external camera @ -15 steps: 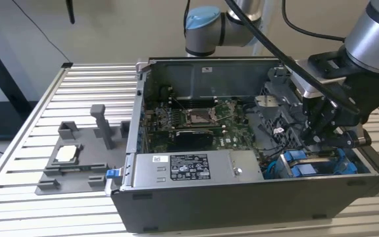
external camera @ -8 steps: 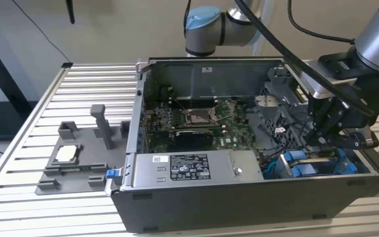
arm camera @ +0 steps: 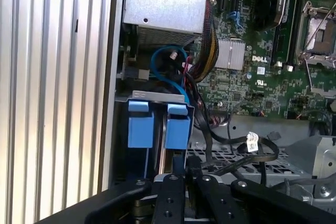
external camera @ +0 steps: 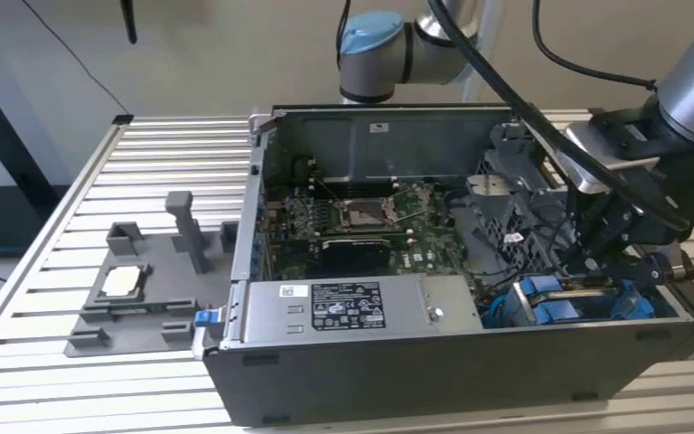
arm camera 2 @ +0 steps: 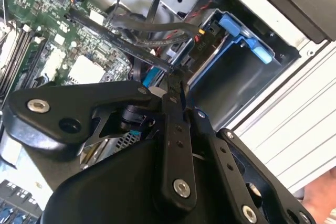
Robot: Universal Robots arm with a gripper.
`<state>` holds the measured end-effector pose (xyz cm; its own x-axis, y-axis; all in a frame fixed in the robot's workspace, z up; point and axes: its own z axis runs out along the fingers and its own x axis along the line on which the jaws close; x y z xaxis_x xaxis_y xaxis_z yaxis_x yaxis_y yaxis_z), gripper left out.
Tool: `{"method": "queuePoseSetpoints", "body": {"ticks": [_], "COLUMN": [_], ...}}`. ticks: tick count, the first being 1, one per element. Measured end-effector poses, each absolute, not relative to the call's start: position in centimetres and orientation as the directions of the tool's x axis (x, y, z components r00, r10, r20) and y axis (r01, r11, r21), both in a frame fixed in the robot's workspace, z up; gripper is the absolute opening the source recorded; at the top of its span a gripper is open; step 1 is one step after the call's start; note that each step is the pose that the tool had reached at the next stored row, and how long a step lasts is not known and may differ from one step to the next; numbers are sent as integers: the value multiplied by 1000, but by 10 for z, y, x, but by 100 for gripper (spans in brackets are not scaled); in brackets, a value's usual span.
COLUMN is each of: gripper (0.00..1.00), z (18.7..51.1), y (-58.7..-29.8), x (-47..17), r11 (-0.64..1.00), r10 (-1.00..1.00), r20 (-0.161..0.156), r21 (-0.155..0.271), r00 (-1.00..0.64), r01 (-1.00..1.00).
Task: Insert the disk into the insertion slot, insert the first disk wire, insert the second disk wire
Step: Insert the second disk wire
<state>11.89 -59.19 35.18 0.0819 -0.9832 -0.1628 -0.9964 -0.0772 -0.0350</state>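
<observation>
Now hand [arm camera: 181, 174], nearly shut, likely w/ something thin held, just beside disk [arm camera: 158, 125] seated in insertion slot [arm camera: 137, 96].

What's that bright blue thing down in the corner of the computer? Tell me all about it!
That is the disk in its bright blue plastic carrier. In the exterior view it sits low inside the open computer case, at the corner toward the view's right, in the insertion slot. In the first wrist view two blue end tabs stand side by side under a grey metal edge, with a thin blue wire looping above. The gripper hangs close beside the tabs.
</observation>
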Motion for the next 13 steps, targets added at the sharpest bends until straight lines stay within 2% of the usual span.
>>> {"method": "queuePoseSetpoints", "body": {"ticks": [3,7,13], "gripper": [15,15,15], "z": [350,349,349], "y": [-593,-593,-595], "x": [119,121,124], "r11": [-67,-64,-60], "r10": [-983,-983,-976], "r20": [-170,-173,-208], "r21": [-34,-12,-7], "r00": [72,65,60], "r01": [-997,-998,-998]}}
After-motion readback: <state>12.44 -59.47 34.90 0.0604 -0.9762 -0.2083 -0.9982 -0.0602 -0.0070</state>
